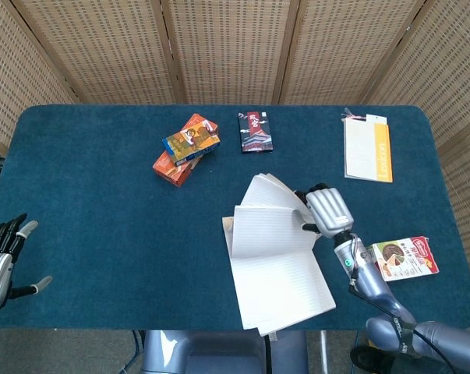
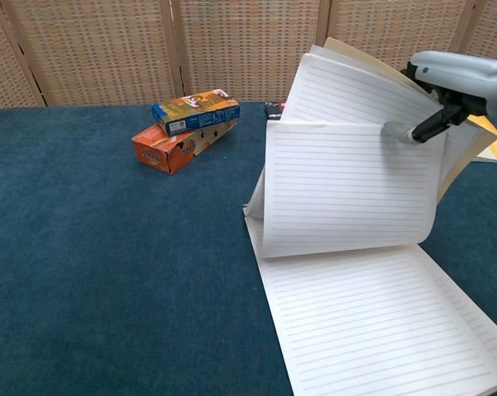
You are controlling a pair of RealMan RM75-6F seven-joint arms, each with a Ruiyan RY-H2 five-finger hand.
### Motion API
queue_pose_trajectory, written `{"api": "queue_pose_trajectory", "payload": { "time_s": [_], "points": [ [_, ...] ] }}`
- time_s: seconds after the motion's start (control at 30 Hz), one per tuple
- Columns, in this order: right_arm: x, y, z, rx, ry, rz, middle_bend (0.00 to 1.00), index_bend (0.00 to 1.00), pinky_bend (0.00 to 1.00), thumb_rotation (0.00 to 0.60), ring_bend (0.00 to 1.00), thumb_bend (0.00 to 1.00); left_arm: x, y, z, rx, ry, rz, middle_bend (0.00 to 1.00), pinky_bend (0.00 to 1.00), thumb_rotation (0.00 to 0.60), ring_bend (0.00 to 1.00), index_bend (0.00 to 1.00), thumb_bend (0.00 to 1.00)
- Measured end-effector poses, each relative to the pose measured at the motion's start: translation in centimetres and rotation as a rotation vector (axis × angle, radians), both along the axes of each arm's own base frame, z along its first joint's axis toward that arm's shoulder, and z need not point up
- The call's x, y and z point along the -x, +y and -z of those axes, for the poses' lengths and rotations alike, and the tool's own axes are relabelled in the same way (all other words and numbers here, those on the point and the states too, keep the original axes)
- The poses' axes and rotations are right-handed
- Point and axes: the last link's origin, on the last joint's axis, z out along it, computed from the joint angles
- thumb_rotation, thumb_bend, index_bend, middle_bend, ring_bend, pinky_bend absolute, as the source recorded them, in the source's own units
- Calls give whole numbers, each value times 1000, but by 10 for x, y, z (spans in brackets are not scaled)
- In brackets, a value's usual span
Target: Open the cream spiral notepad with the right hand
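The cream spiral notepad point(image 1: 277, 284) point(image 2: 372, 322) lies near the table's front edge, right of centre, with lined pages showing. Its cover and several pages point(image 1: 266, 218) point(image 2: 347, 186) stand lifted and curl back toward the far side. My right hand point(image 1: 326, 212) point(image 2: 454, 82) holds the raised sheets at their right edge, thumb on the front page and fingers behind. My left hand point(image 1: 2, 261) hangs at the table's front left edge with fingers spread and nothing in it; the chest view does not show it.
Two stacked snack boxes point(image 1: 185, 148) point(image 2: 186, 129) lie at the far left of centre, a dark packet point(image 1: 255, 132) behind the notepad, a white and orange booklet point(image 1: 368, 149) at far right, and a snack packet point(image 1: 402, 258) beside my right forearm.
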Motion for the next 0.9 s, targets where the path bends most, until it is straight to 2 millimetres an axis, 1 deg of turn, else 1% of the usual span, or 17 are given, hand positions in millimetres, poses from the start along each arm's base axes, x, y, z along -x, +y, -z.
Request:
{"api": "queue_pose_trajectory", "payload": {
  "time_s": [0.17,0.27,0.53,0.7,0.9],
  "points": [
    [-4,-23,3,17,-42,106,645,686,328,600,511,748,0,5,0,8,-3,-13,0,0,600,0,0,0],
    [-5,-42,3,37,-75,187,646,686,328,600,511,747,1,8,1,11,-3,-25,0,0,600,0,0,0],
    [4,-93,-1,85,-174,408,646,687,328,600,511,749,5,17,0,10,-6,-67,0,0,600,0,0,0],
    [0,-120,-4,102,-198,443,647,687,328,600,511,749,6,22,1,8,-1,-84,0,0,600,0,0,0],
    [-4,-146,-3,126,-196,464,646,687,328,600,511,748,9,29,4,7,13,-120,0,0,600,0,0,0]
  ]
}}
